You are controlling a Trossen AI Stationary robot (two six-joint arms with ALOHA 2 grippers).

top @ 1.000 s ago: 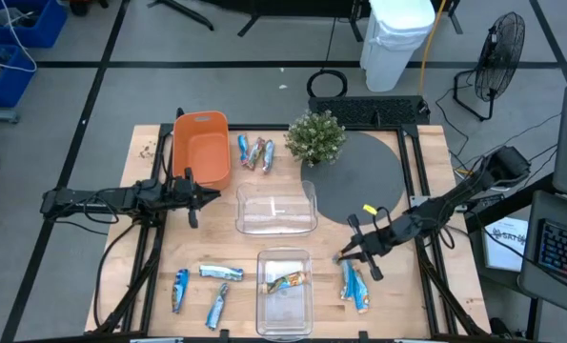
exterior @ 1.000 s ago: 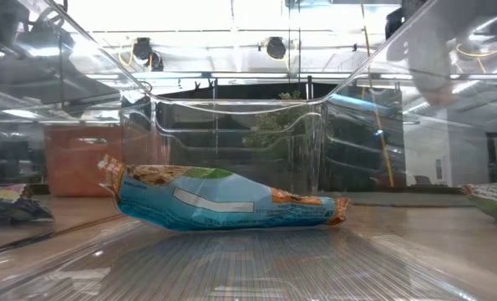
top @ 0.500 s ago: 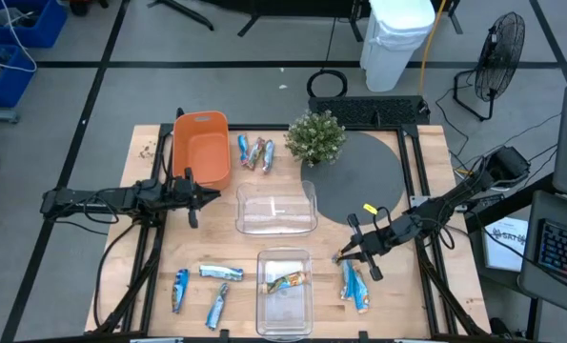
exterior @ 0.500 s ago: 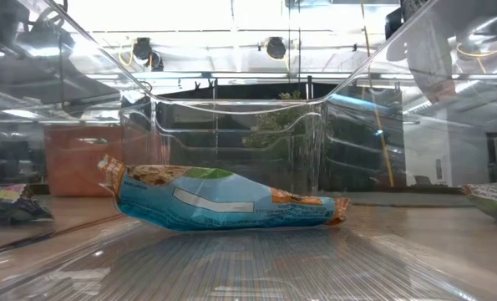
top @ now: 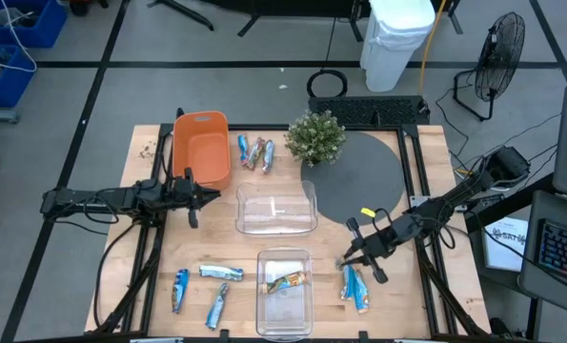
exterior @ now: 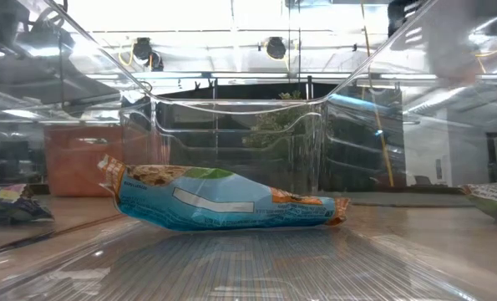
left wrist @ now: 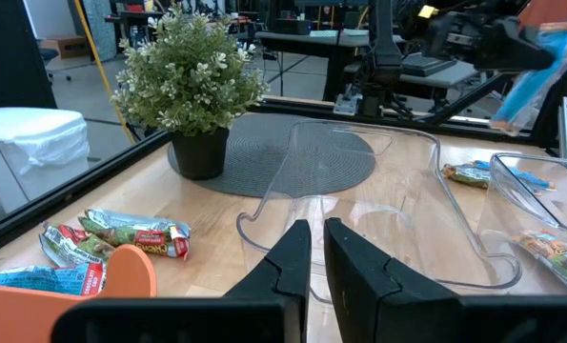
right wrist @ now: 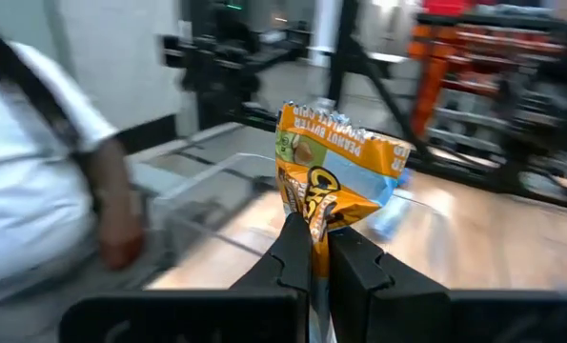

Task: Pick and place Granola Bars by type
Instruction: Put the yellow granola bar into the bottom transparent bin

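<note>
My right gripper [top: 346,257] hovers over the table's near right part, shut on a blue-and-orange granola bar [right wrist: 335,167]. That bar also shows in the left wrist view [left wrist: 526,81]. My left gripper [top: 212,197] waits shut beside the orange bin [top: 200,148], holding nothing. One bar [top: 285,281] lies flat in the near clear bin [top: 284,303]. The far clear bin [top: 276,211] has no bar in it. Loose bars lie on the table at the near left [top: 216,286], at the near right [top: 355,286] and by the orange bin [top: 254,152]. My right gripper pinches the body of the bar [right wrist: 313,217] between its two fingers. The fingers come about level from the table's right side. The bar sticks out past the fingertips, tilted, and is lifted clear of the table.
A potted plant [top: 315,138] stands on the far edge of a round grey mat [top: 359,176]. Beyond the table, a person's white sleeve and hand [right wrist: 121,238] show in the right wrist view. Bare wood lies between the two clear bins and the left arm.
My right gripper has tipped a little at the wrist while staying in place. The bar has kept its place in the hold.
</note>
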